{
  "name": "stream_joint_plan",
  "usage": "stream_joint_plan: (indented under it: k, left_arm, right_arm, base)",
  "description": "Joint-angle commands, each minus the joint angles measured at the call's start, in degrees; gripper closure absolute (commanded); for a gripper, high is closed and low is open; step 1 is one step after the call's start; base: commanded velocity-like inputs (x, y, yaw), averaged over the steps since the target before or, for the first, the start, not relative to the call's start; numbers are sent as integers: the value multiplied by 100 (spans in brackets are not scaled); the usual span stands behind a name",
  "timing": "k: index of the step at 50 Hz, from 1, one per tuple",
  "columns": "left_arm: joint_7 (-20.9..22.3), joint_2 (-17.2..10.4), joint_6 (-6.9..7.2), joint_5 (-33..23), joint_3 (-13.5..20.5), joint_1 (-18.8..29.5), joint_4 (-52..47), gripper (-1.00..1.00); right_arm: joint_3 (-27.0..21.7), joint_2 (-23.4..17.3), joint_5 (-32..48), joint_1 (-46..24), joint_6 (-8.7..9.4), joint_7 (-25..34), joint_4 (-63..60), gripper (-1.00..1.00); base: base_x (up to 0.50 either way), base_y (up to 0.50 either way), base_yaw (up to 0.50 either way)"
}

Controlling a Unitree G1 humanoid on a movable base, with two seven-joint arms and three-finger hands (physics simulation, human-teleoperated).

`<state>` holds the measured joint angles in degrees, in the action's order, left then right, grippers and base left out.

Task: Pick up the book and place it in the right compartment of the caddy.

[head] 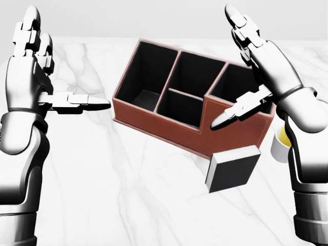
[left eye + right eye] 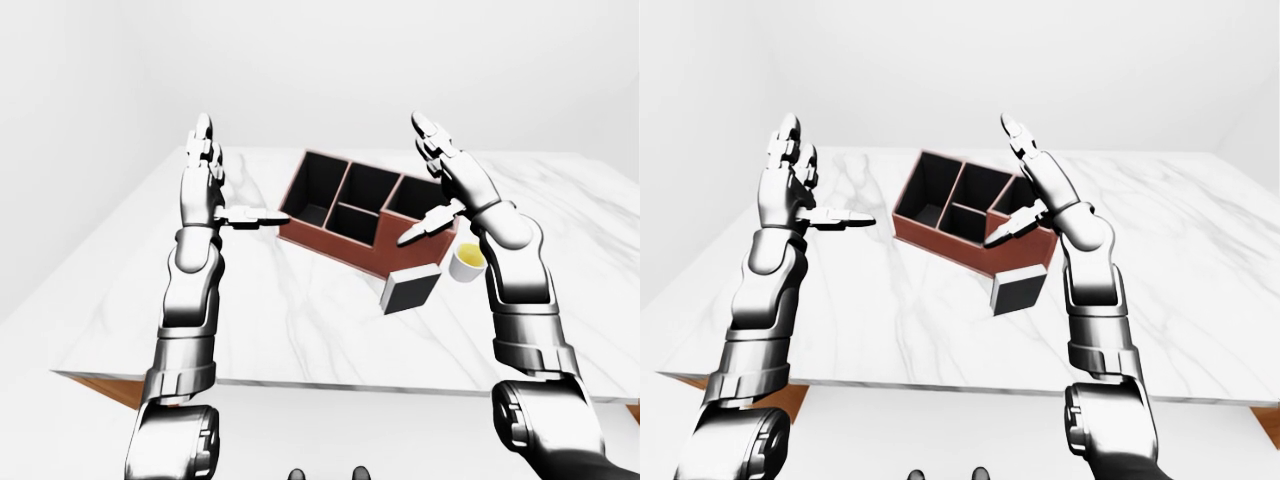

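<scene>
A dark book with white page edges rests on the marble table, close to the lower right corner of the caddy. The caddy is reddish-brown with black compartments. Its right compartment is partly hidden behind my right hand. That hand is open, fingers pointing up, and its thumb hangs above the book without touching it. My left hand is open too, raised left of the caddy with its thumb pointing toward it. Neither hand holds anything.
A white cup with yellow contents stands to the right of the caddy, behind my right forearm. The table's near edge crosses the lower part of the left-eye view.
</scene>
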<state>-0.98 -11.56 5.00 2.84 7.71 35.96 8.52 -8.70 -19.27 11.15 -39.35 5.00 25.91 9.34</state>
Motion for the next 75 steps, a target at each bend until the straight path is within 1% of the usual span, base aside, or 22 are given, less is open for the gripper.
stream_joint_plan:
  k: [1, 25, 30, 33, 34, 36, 38, 42, 43, 45, 46, 47, 49, 51, 52, 56, 57, 59, 60, 75]
  left_arm:
    - [-22, -5, 0, -32, 6, 52, 233, -100]
    - [-60, 3, 0, -14, -1, 29, 69, -100]
    - [-56, 2, 0, -11, -2, -23, -94, -100]
    - [-50, 5, 0, -15, 3, -42, -117, -100]
    - [-55, 4, 0, -11, 9, -44, -135, -100]
    - [-58, 5, 0, -8, 11, -42, -125, -100]
    - [-54, 7, 0, -10, 7, -42, -99, -100]
    - [-50, 12, 0, -9, 2, -35, -45, -100]
    - [-49, 16, 0, -7, 1, -35, -23, -100]
    - [-45, 17, 0, -5, -2, -45, -34, -100]
    - [-45, 19, 0, -5, -2, -56, -57, -100]
    - [-39, 19, 0, -3, -3, -63, -65, -100]
    - [-25, 21, 0, -8, -5, -73, -39, -100]
    - [-19, 23, 0, -8, -2, -72, 5, -100]
    - [-18, 22, 0, -6, -1, -75, 1, -100]
    - [-16, 21, 0, -2, 1, -68, 35, -100]
    - [-20, 24, 0, 7, 6, -47, 85, -100]
    - [-22, 22, 0, 11, 5, -45, 91, -100]
    - [-25, 24, 0, 12, 0, -35, 108, -100]
    - [-26, 22, 0, 19, -4, -31, 114, -100]
  right_arm:
    - [6, 9, 24, 43, 0, 45, 13, -100]
    - [33, 29, 104, 83, 0, 162, 15, -100]
    - [36, 39, 136, 118, 0, 171, -18, -100]
    - [84, 3, 322, 203, 0, 133, -63, -100]
    - [128, -21, 331, 364, 0, 355, -298, -100]
    - [71, 15, 526, 390, 0, 226, -485, -100]
    - [151, -30, 844, 447, 0, 203, -509, -100]
    - [149, 32, 1133, 515, 0, 277, -702, -100]
    - [218, -15, 1430, 546, -192, 182, -750, -100]
    - [209, 15, 1682, 551, -429, 176, -759, -100]
    - [221, 20, 1786, 567, -609, 180, -778, -100]
    - [209, 52, 1854, 578, -638, 225, -834, -100]
    - [211, 87, 2003, 599, -761, 264, -913, -100]
    - [227, 83, 2181, 622, -953, 270, -956, -100]
    - [226, 100, 2235, 627, -1000, 298, -978, -100]
    - [229, 116, 2392, 660, -1000, 387, -1047, -100]
    - [287, 98, 2521, 752, -1000, 481, -1164, -62]
    - [258, 130, 2556, 756, -1000, 513, -1171, -62]
    - [290, 129, 2655, 846, -1000, 595, -1348, -48]
    - [211, 211, 2726, 844, -1000, 665, -1354, -48]
  base:
    - [20, 1, 0]
    - [20, 1, 0]
    - [20, 1, 0]
    - [0, 0, 0]
    - [0, 0, 0]
    - [0, 0, 0]
    - [0, 0, 0]
    - [0, 0, 0]
    - [0, 0, 0]
    - [0, 0, 0]
    - [0, 0, 0]
    - [0, 0, 0]
    - [0, 0, 0]
    - [0, 0, 0]
    - [0, 0, 0]
    - [0, 0, 0]
    - [0, 0, 0]
    - [0, 0, 0]
    - [0, 0, 0]
    - [0, 0, 0]
